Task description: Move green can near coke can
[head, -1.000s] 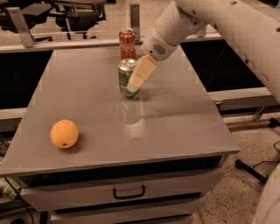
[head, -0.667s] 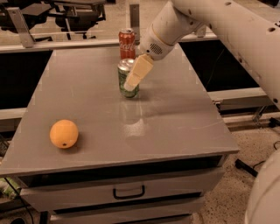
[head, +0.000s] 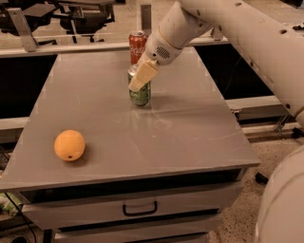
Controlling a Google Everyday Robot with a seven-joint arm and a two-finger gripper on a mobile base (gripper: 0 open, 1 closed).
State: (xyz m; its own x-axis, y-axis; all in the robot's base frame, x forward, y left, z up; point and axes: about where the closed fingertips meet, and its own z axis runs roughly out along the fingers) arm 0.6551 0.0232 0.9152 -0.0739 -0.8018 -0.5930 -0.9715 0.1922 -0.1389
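The green can [head: 141, 97] stands upright on the grey table [head: 190, 137], towards the back middle. The coke can [head: 137, 45], red with white script, stands upright just behind it near the table's far edge, with a small gap between the two. My gripper [head: 138, 84] reaches down from the upper right on the white arm [head: 175, 28]. Its cream tip lies across the upper front of the green can and hides part of the can's top. The green can's base rests on the table.
An orange [head: 70, 145] lies on the table at the front left. A drawer with a handle [head: 140, 208] sits below the tabletop. Office chairs [head: 85, 12] stand behind the table, and a rail [head: 71, 47] runs along its far edge.
My gripper and arm have shifted a little to the left across the green can. The green can, the coke can and the orange stay where they were.
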